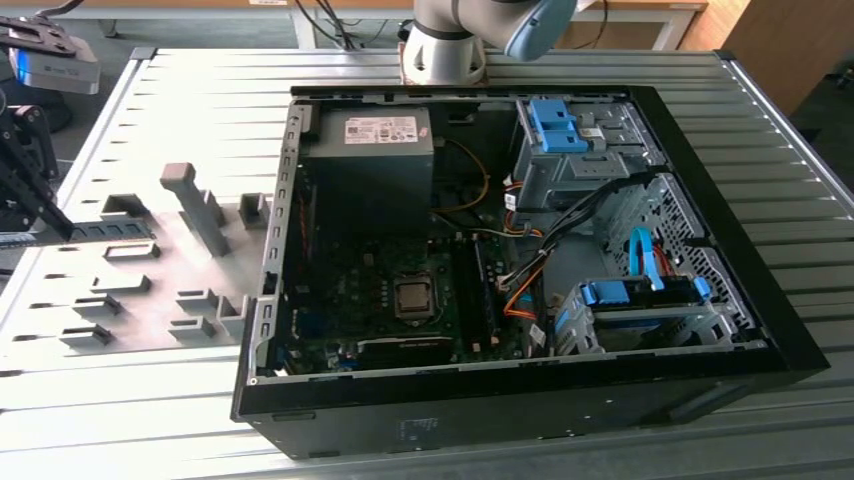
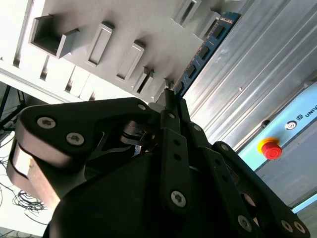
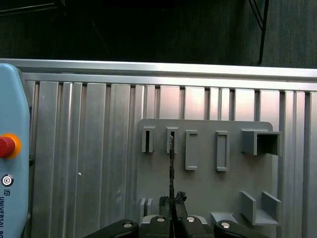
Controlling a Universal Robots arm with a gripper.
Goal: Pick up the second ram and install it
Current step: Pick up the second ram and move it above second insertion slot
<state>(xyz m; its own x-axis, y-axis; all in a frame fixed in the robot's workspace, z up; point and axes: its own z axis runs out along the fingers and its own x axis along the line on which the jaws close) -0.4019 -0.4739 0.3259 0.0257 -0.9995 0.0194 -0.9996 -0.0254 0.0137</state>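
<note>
Holding one thin stick, the gripper (image 2: 170,101) is clenched on the second ram (image 2: 203,52). The ram's far end is by a slot in one grey holder plate (image 3: 208,198) on the ribbed tabletop (image 3: 99,148). Farther off is one red button (image 2: 270,148), and one open computer case (image 1: 787,330) lies well apart.

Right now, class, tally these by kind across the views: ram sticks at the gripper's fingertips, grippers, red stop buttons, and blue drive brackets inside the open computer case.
second ram: 1
gripper: 1
red stop button: 1
blue drive brackets: 2
Total: 5
</note>
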